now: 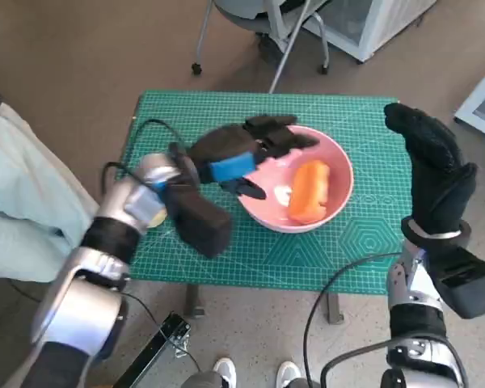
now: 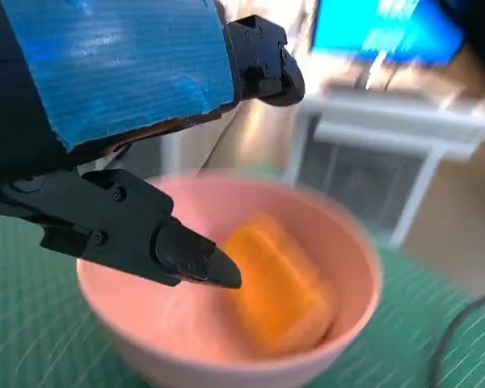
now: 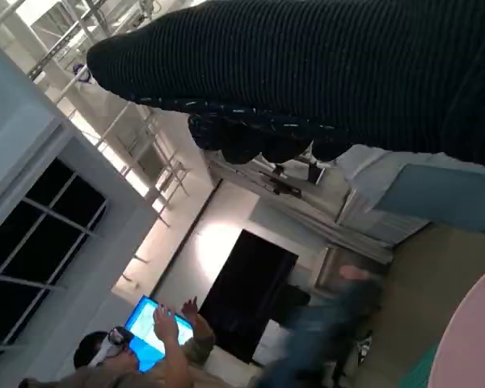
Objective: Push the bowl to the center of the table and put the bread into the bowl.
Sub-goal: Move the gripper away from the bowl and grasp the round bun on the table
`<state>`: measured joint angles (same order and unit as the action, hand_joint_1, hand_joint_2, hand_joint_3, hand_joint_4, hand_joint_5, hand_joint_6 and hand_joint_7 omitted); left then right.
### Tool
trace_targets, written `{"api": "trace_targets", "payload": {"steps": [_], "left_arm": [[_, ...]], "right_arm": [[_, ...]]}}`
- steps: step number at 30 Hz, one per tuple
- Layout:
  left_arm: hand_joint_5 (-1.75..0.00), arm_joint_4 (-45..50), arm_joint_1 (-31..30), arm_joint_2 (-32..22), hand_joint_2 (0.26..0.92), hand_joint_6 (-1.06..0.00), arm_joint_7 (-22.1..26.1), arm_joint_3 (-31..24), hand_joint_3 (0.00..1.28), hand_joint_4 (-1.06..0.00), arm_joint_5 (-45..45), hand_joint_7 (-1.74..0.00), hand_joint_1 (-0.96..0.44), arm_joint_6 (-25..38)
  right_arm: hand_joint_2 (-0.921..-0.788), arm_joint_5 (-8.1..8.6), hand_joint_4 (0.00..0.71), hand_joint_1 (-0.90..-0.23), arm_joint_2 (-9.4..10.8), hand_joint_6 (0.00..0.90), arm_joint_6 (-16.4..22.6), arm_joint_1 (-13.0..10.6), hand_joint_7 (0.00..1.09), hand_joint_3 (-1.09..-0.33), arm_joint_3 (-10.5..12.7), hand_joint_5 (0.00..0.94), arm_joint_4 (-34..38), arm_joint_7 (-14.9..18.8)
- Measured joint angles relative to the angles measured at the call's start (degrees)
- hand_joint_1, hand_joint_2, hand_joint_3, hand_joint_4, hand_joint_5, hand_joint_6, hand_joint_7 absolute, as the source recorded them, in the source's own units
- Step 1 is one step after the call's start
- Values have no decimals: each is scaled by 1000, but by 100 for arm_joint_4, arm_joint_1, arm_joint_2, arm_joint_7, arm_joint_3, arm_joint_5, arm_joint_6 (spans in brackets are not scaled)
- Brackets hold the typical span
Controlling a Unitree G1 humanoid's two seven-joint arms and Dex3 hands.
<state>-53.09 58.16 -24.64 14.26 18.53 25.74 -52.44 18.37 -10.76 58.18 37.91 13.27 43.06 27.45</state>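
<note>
- One bowl (image 1: 339,174), pink.
- One bread (image 1: 310,191), orange, inside the bowl.
- One table (image 1: 186,117), under a green mat.
- Two hands: left hand (image 1: 241,155), right hand (image 1: 433,166).
- One chair (image 1: 263,24) beyond the table.
- One person (image 3: 149,356) in the right wrist view.

The head camera is looking steeply down on the green table (image 1: 364,242). The left wrist camera is sitting close behind the left hand (image 2: 121,121), facing the pink bowl (image 2: 347,323), which both views are sharing. The right wrist camera is pointing upward past the glove (image 3: 347,73) into the room.
</note>
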Motion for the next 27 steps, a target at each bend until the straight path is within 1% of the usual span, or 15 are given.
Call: {"api": "trace_targets", "payload": {"steps": [3,5,8,12,19,22,27], "left_arm": [[-18,420,-282,-321,816,-138,158,-217,0,-192,-261,-283,-359,-9],[-17,841,-537,-584,801,-165,379,-386,0,-211,-520,-265,-324,141],[-19,1502,-956,-948,783,-196,725,-641,0,-237,-915,-255,-270,549],[-9,2145,-1495,-1412,785,-206,1091,-947,3,-230,-1227,-233,-267,1086],[-1,2260,-2157,-1933,795,-244,1405,-1203,1,-203,-1239,-133,-255,1596],[0,2258,-2370,-2038,791,-247,1551,-1251,0,-194,-1238,-111,-236,1870],[0,2265,-2545,-2071,788,-251,1667,-1275,0,-189,-1230,-88,-217,2278]], "right_arm": [[-921,32,351,-573,0,-1,1,3,898,-834,2,2,17,34],[-921,54,351,-570,3,-1,1,11,898,-834,4,2,34,44],[-921,62,351,-568,1,-1,2,18,900,-836,7,2,51,58],[-921,81,351,-569,1,-1,3,32,900,-836,12,2,76,87],[-921,167,349,-572,4,-1,5,78,897,-835,17,1,150,173],[-921,184,348,-573,4,-1,4,123,893,-834,19,0,203,232],[-921,198,349,-580,6,0,2,200,889,-830,21,1,280,331]]}}
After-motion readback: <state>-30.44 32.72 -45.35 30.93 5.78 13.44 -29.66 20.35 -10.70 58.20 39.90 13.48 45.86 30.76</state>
